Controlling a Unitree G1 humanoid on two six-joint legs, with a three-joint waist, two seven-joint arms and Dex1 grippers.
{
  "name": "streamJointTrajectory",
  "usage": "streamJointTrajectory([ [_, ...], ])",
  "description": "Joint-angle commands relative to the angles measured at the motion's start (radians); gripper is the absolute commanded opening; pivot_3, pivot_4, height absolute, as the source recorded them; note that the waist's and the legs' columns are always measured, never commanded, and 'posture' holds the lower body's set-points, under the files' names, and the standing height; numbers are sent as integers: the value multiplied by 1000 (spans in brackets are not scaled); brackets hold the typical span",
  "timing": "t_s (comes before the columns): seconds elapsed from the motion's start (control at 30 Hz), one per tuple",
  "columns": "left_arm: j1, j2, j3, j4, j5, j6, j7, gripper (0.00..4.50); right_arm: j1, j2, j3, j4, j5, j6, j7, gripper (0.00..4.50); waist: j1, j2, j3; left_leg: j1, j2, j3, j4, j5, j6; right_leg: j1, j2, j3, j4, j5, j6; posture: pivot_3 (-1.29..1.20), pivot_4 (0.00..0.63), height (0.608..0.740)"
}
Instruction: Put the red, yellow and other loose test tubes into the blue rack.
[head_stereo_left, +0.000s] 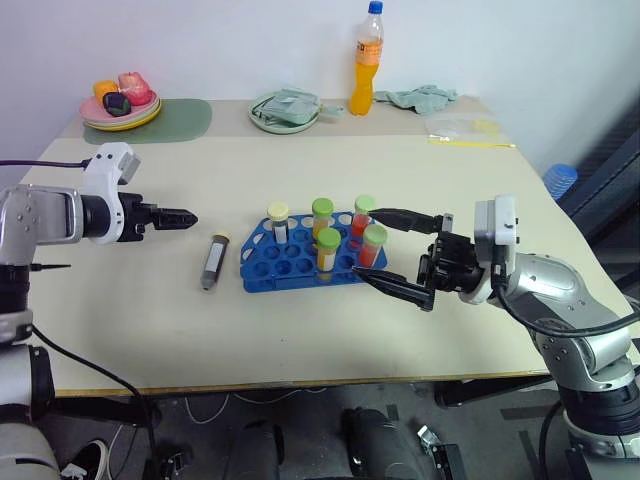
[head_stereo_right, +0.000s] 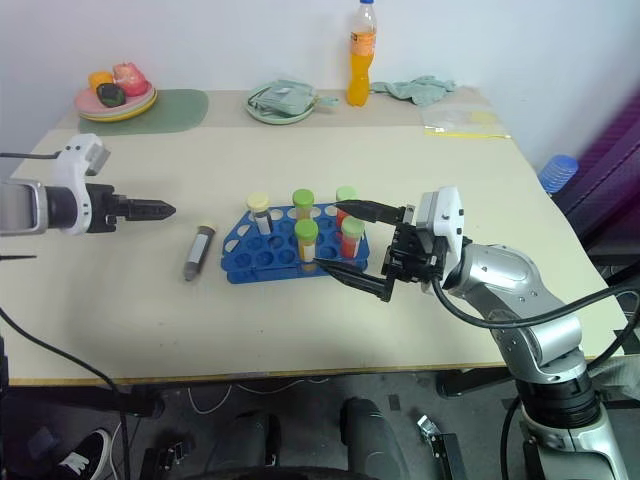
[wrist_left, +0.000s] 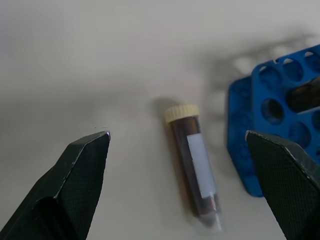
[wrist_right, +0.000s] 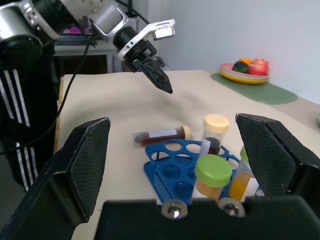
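1. At the far left corner of the table (head_stereo_left: 300, 340), a stack of plates with fruit (head_stereo_left: 120, 103) is seen on a green mat (head_stereo_left: 180, 120).
2. The left gripper (head_stereo_left: 180, 217) is held above the left part of the table, pointing toward the rack. Its jaws are spread wide and nothing is held between them. In the left wrist view the two black fingers (wrist_left: 75, 185) are seen well apart on either side of the loose tube below.
3. One loose test tube (head_stereo_left: 213, 261) is found lying flat on the table, just beside the left end of the rack and not touching it. It has a pale yellow cap at the far end, dark contents and a white label.
4. The blue rack (head_stereo_left: 300, 262) is set near the middle of the table. Five capped tubes stand upright in it: one yellow-capped tube (head_stereo_left: 279, 222) toward the left, and four green-capped tubes (head_stereo_left: 322, 218) with orange or red contents toward the right.
5. Along the far edge, a green plate with a cloth (head_stereo_left: 285, 109), an orange drink bottle (head_stereo_left: 366, 62) and a crumpled cloth (head_stereo_left: 420, 97) are noted.
6. The right gripper (head_stereo_left: 392, 255) is held at the right end of the rack, pointing left. Its jaws are wide apart and empty, one finger above and one below the rightmost tubes; contact cannot be told.
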Motion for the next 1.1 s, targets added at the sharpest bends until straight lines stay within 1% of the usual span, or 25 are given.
streamJointTrajectory([
  [0.03,-114,10,-187,134,80,-1,-138,4500,-27,18,-10,-3,-25,-33,-6,4440,-1,0,0,0,0,0,0,0,0,0,0,0,0,0,0,0,150,740],
  [0.1,-193,-12,-277,250,130,-11,-202,4500,-33,24,-6,3,-33,-34,-5,4440,0,0,0,0,0,0,0,0,0,0,0,0,1,0,0,0,150,740],
  [0.2,-269,-42,-408,385,218,-89,-327,4500,-37,31,0,6,-50,-39,-6,4440,0,0,0,0,0,0,0,0,0,0,0,0,0,0,0,0,150,740],
  [0.3,-333,-81,-474,509,287,-119,-407,4500,-30,31,-5,10,-68,-45,-3,4440,0,0,0,-1,0,0,0,0,0,-1,0,0,0,0,0,0,150,740],
  [0.4,-371,-126,-514,583,338,-139,-476,4500,-20,34,-6,8,-81,-51,-4,4440,-1,0,0,-1,0,0,0,0,0,-1,0,0,0,0,0,0,150,740],
  [0.53,-395,-177,-536,643,395,-147,-529,4500,-18,40,-2,4,-92,-54,-11,4440,0,0,0,-2,0,0,0,0,0,-1,0,0,0,0,0,0,150,740],
  [0.63,-396,-196,-544,665,432,-162,-563,4500,-17,42,-2,5,-98,-56,-13,4440,-2,0,0,-2,0,0,0,0,0,-1,0,0,0,0,0,0,150,740],
  [0.9,-375,-265,-484,745,506,-200,-492,4500,-14,46,1,18,-115,-66,-9,4440,-1,0,0,-2,0,-1,1,0,0,-1,0,0,0,1,1,0,150,740],
  [1.0,-368,-281,-467,760,519,-206,-487,3653,-18,51,3,19,-119,-66,-11,4500,-1,0,0,-2,0,-1,1,0,0,-1,0,0,0,1,2,0,150,740],
  [1.07,-365,-288,-458,764,524,-203,-493,2657,-21,53,2,22,-124,-67,-12,4500,-1,0,0,-2,0,-1,1,0,0,-1,0,0,0,1,3,0,150,740],
  [1.1,-365,-290,-453,769,528,-198,-491,2236,-22,52,3,24,-128,-70,-11,4500,-1,0,0,-2,0,-1,1,0,0,-1,0,0,0,2,3,0,150,740],
])
